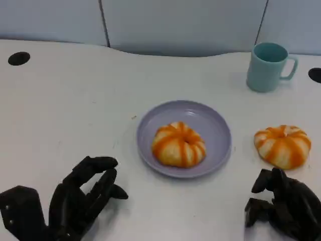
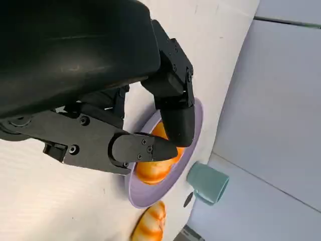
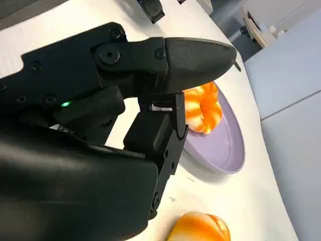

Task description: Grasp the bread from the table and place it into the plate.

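Observation:
A lilac plate point(image 1: 215, 125) sits mid-table with one orange-and-white striped bread point(image 1: 178, 144) lying in it. A second striped bread point(image 1: 283, 145) lies on the bare table to the plate's right. My right hand point(image 1: 283, 205) rests just in front of that bread, fingers curled in, holding nothing. My left hand point(image 1: 83, 196) lies at the front left, fingers loosely apart and empty, well clear of the plate. The left wrist view shows the plate point(image 2: 193, 138), the bread in it point(image 2: 153, 168) and the other bread point(image 2: 149, 226). The right wrist view shows the plate point(image 3: 225, 145), its bread point(image 3: 203, 108) and the loose bread point(image 3: 200, 227).
A teal mug point(image 1: 268, 66) stands at the back right, behind the loose bread. Two dark round holes point(image 1: 18, 58) sit near the table's far corners. Grey wall panels close off the back edge.

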You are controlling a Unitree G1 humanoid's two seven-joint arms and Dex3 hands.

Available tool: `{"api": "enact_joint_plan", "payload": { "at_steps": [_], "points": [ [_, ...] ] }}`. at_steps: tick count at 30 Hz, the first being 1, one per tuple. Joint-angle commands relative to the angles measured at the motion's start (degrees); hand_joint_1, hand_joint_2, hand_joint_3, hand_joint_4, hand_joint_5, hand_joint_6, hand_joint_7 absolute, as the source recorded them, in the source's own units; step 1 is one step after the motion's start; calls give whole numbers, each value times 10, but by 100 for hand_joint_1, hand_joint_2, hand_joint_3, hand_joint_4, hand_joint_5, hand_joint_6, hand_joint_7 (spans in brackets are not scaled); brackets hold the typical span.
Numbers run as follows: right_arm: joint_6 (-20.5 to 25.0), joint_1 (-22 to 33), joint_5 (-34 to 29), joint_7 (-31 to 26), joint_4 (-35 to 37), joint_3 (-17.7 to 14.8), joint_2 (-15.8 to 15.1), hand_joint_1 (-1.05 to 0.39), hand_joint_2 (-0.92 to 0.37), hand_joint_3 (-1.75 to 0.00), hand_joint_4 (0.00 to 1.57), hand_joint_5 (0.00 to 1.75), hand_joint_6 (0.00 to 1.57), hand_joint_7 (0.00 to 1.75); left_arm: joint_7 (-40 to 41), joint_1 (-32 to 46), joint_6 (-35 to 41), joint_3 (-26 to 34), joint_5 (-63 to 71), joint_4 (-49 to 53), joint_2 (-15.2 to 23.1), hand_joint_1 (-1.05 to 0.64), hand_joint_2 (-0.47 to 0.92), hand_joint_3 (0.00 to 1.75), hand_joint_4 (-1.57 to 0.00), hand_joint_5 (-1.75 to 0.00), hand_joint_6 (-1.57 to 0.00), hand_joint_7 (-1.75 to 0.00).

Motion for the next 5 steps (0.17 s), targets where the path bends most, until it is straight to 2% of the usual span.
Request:
{"api": "enact_joint_plan", "payload": {
  "at_steps": [1,5],
  "points": [
    [9,7,1,-10,6,-10,-8,-47,-92,-45,126,115,115,105,-8,-3,-1,2,0,-3,8,-33,92,26,-66,-164,-56,-124],
    [15,8,-2,-17,-2,-7,-8,-45,-92,-45,126,116,115,106,-11,-5,3,4,-3,-1,8,-32,91,25,-67,-164,-57,-123]
  ]
}}
